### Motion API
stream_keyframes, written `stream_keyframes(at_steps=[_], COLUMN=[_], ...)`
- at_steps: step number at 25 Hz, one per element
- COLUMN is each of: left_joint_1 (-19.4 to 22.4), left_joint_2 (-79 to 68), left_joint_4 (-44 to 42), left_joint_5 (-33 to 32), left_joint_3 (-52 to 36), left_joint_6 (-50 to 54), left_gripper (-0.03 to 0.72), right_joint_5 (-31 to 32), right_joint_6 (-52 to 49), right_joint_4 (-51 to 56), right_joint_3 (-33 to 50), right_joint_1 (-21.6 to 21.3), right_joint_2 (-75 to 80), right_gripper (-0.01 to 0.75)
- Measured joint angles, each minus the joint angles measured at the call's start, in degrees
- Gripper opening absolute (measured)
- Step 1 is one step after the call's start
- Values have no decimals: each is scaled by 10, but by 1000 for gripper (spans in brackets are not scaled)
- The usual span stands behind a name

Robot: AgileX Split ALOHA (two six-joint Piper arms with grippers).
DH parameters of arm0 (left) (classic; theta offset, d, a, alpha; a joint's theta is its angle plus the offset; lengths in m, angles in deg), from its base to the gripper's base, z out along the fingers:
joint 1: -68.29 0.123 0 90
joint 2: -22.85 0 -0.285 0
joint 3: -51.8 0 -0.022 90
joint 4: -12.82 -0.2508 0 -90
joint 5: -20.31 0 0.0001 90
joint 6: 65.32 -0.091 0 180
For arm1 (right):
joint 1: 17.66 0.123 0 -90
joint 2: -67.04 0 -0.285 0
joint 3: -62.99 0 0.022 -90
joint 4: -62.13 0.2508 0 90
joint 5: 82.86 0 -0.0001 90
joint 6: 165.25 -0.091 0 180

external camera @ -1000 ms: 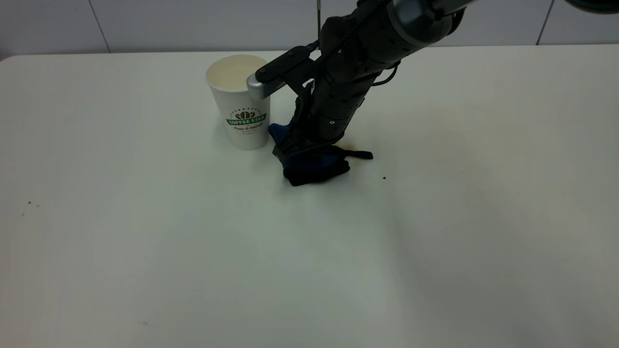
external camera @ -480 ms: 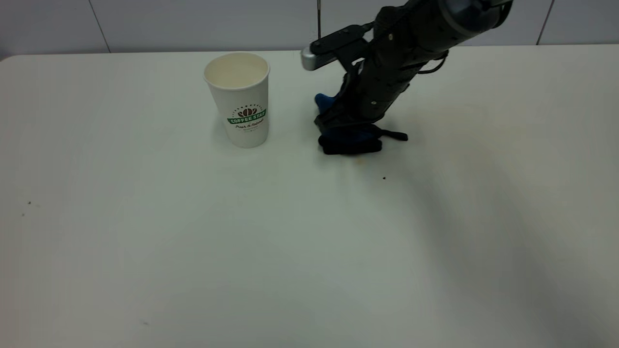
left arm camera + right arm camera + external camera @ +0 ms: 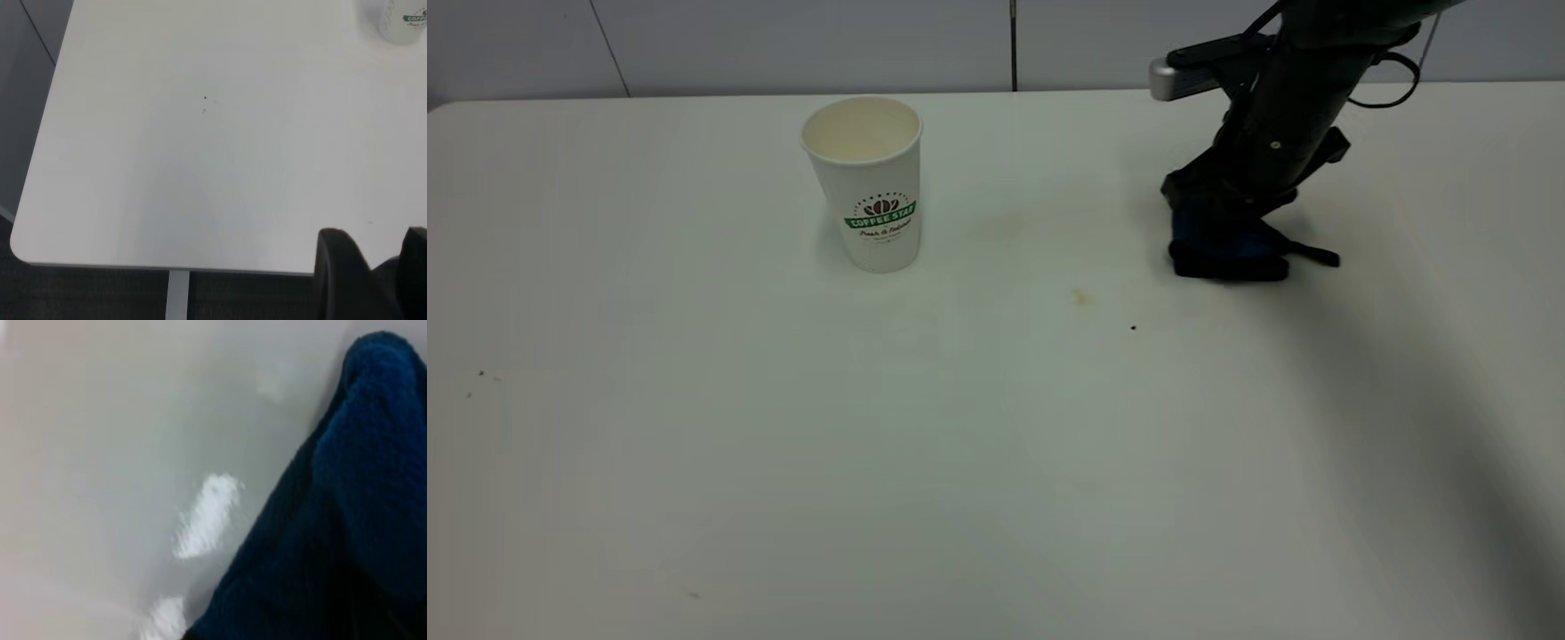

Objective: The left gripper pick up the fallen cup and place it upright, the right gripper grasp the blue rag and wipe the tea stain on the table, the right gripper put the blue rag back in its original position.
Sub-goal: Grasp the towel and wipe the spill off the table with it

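The white bench [image 3: 783,462] fills the exterior view, bare across its near half. At its far right the right gripper [image 3: 1221,233] leans down over the blue rag [image 3: 1224,249], fingers closed on the cloth, which rests bunched on the bench with its thin black strap tail lying out to the right. The cup [image 3: 869,182] stands upright toward the far left, well apart from the rag, so that part of the task looks done. Between cup and rag only a faint brown spot remains of the tea stain [image 3: 1081,298], with a tiny black speck [image 3: 1133,327] near it. The step in hand appears to be returning the rag to its place: it would go best by setting the cloth flat at the spot, opening the fingers fully before lifting, and rising straight up so the strap does not snag. The left gripper [image 3: 373,280] is parked over the bench's near left corner, its fingers apart and holding nothing. On the cup a green banner reads "COFFEE STAR" under a brown bean emblem; the smaller script below it cannot be read.
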Motion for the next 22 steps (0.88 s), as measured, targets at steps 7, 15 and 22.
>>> stream_keyframes(at_steps=[7, 15, 22], left_joint_1=[0, 0, 0], left_joint_2=[0, 0, 0], left_joint_4=[0, 0, 0], left_joint_5=[0, 0, 0], left_joint_3=[0, 0, 0], left_joint_6=[0, 0, 0], left_gripper=[238, 238, 238], right_joint_5=[10, -12, 8], right_joint_6=[14, -6, -58], right_joint_4=[-1, 6, -14], right_joint_3=[0, 0, 0], right_joint_1=[49, 169, 170], right_joint_2=[-2, -1, -1], right_gripper=[88, 92, 107])
